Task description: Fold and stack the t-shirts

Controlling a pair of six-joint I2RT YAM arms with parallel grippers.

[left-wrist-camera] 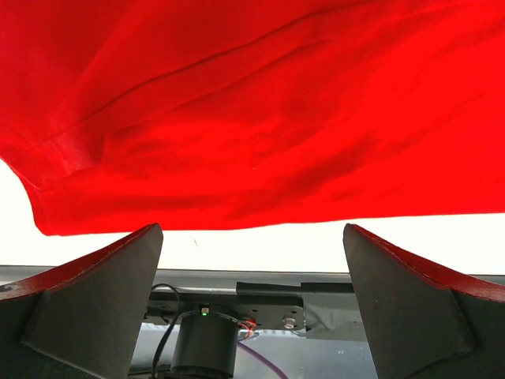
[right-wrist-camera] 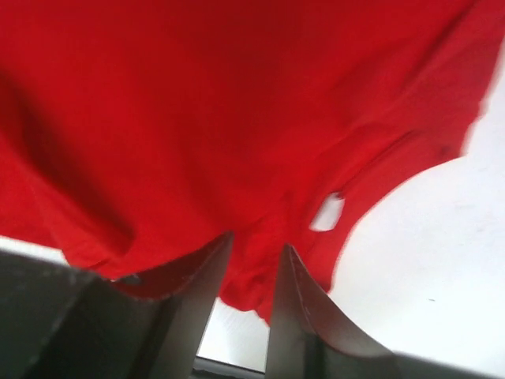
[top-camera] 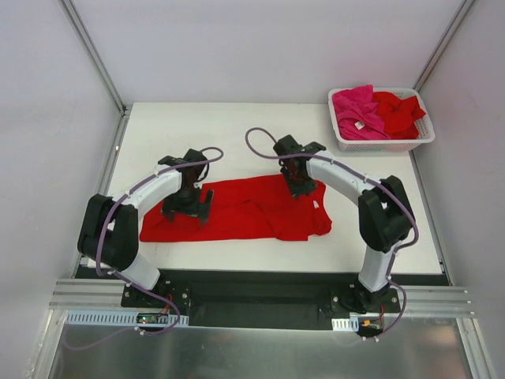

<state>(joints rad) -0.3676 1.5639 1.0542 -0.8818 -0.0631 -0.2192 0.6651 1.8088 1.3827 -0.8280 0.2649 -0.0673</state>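
One red t-shirt point(top-camera: 245, 209) lies spread flat across the white table, wider than it is deep. My left gripper point(top-camera: 188, 212) hovers over its left part, open wide with nothing between the fingers; in the left wrist view the red t-shirt point(left-wrist-camera: 252, 118) fills the top and the left gripper point(left-wrist-camera: 252, 229) frames its near hem. My right gripper point(top-camera: 298, 188) sits at the shirt's far edge near the collar. In the blurred right wrist view the right gripper point(right-wrist-camera: 257, 241) has its fingers a little apart, with nothing between them.
A white slotted basket point(top-camera: 383, 144) stands at the back right corner, holding a magenta-pink t-shirt point(top-camera: 355, 110) with a small white label and a red t-shirt point(top-camera: 398, 110). Metal frame posts rise at the table's back corners.
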